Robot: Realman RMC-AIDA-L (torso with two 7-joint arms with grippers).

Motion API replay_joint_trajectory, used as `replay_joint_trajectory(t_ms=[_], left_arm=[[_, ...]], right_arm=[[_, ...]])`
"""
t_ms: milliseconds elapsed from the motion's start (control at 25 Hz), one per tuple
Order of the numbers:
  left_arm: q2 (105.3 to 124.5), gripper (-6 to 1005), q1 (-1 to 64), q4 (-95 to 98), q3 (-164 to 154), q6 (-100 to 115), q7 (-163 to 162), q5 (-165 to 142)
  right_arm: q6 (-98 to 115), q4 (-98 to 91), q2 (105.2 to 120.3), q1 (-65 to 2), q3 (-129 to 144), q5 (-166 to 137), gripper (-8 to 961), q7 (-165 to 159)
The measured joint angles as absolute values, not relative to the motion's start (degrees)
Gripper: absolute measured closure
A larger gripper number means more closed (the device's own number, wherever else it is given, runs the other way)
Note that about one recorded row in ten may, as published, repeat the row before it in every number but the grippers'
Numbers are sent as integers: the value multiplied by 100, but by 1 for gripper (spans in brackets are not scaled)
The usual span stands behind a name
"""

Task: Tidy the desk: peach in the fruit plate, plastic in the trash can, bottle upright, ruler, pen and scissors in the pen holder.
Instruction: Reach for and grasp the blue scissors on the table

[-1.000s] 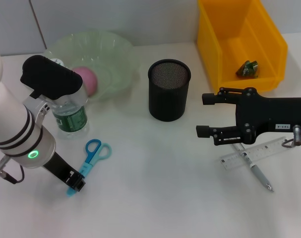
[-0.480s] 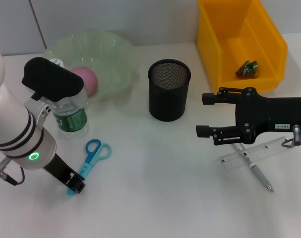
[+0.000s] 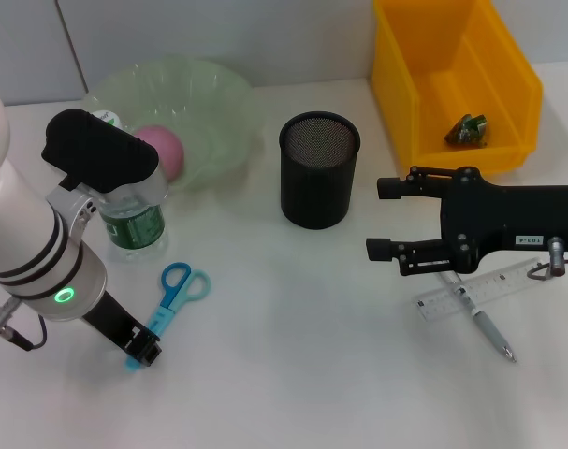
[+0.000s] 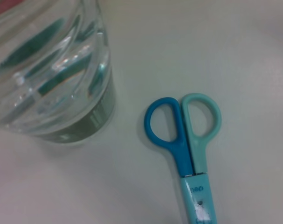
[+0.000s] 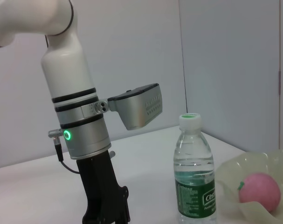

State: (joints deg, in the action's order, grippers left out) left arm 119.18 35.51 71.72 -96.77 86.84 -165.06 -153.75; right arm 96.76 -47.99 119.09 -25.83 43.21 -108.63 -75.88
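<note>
Reaching down beside the upright bottle point(image 3: 132, 220), the left claw point(image 3: 138, 351) sits at the blade end of the scissors point(image 3: 168, 299) on the counter point(image 3: 293, 374); its fingers' spread cannot be told. The right claw point(image 3: 382, 218) hovers wide open and empty near the pen holder point(image 3: 319, 170).

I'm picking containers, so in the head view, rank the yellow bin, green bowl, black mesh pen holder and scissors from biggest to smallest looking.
1. yellow bin
2. green bowl, close to the bin in size
3. pen holder
4. scissors
</note>
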Motion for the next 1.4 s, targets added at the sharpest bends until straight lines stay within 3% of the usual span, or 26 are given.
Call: replay_joint_trajectory(t_ms=[1280,1400], left_arm=[[11911,757,3571,7161,-9672,8773,-16478,-15365],[11917,800,3585,7218,-9677,8818,-16479,-15370]], right_arm=[[9685,-4764,11909,-2628,4312,-10863,126,-7584],[9705,-4763,11909,-2628,4289,-10864,126,-7585]])
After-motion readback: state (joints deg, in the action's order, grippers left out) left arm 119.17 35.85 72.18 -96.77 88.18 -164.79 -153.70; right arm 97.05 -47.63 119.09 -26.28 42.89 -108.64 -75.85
